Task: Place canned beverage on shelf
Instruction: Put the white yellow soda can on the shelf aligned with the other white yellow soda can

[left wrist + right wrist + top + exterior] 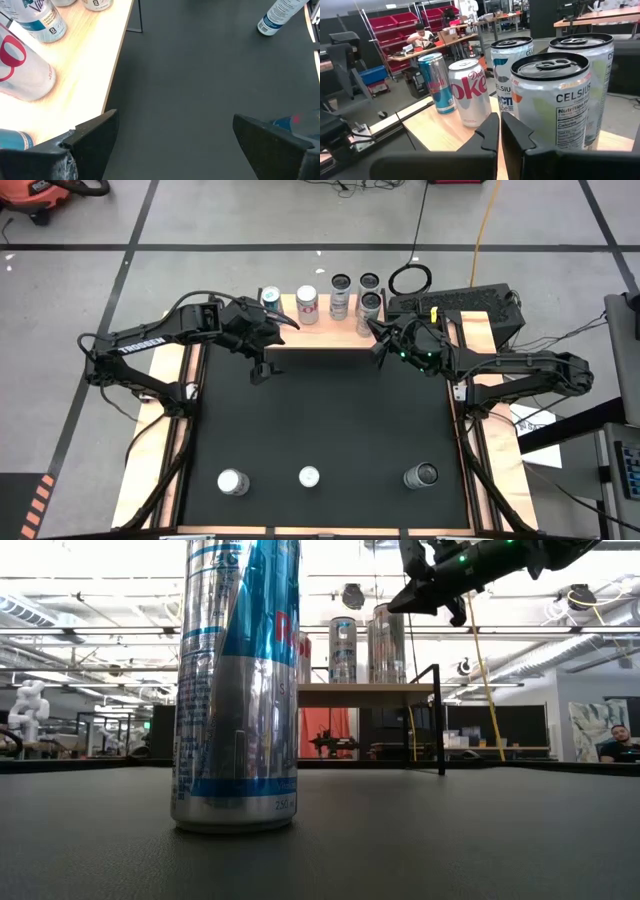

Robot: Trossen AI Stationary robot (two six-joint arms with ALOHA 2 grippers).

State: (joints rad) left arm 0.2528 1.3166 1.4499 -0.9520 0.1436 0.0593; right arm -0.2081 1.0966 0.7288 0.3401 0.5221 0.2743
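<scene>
Red Bull can (235, 690) stands close, lower left, on black table (330, 420). Shelf (330, 330) top centre holds five cans. Left hand (262, 360) released, empty; right hand (378, 345) clenched, empty.

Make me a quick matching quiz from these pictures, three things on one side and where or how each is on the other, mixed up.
Things:
1. Diet Coke can
2. left claw
3. right claw

States:
A. fingers shut
B. standing on the shelf
C. fingers wide open, empty

Pairs: 1-B, 2-C, 3-A
</scene>
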